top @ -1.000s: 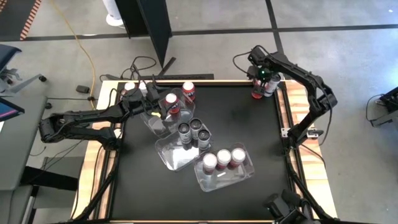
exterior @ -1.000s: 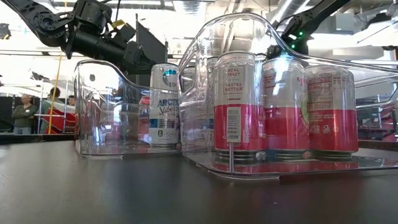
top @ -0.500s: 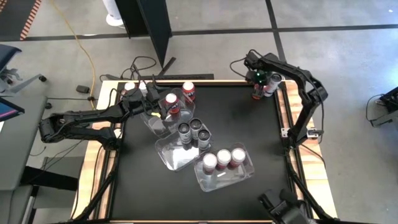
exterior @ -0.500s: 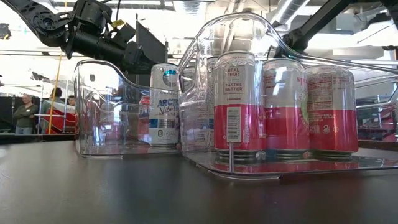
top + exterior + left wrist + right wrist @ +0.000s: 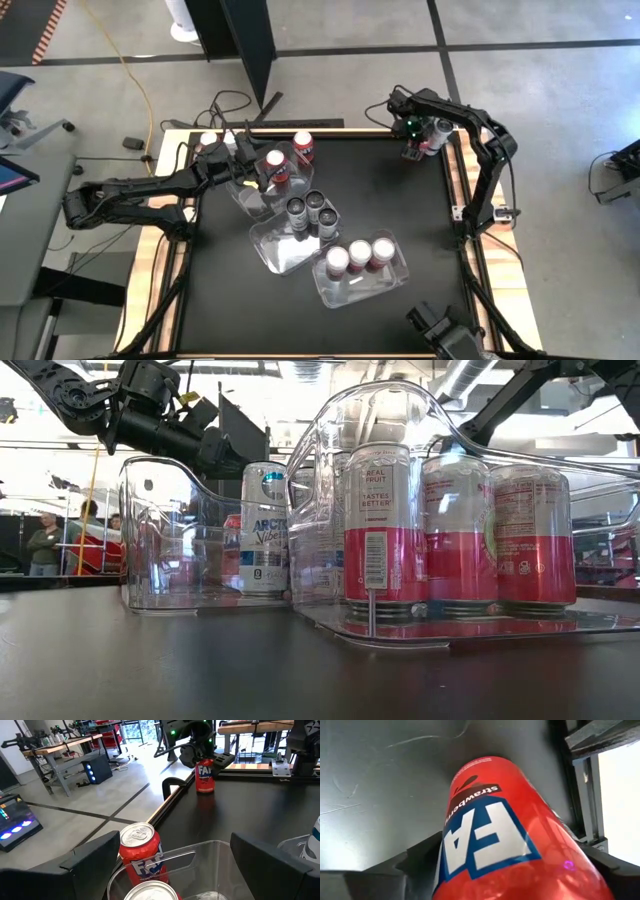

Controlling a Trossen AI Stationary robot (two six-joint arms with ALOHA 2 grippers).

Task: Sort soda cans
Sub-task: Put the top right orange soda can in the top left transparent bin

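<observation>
The right hand [image 5: 412, 143] straddles the red can [image 5: 204, 775] at the desk's [image 5: 370, 190] far right corner, fingers spread, not yet pinching. Best to squeeze mid-body, squarely, then lift straight. The left hand [image 5: 243, 165] waits spread over a tub [image 5: 255, 195].

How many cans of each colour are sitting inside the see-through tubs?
Red cans: 1
Dark cans: 3
White-and-red cans: 3
Total: 7
</observation>
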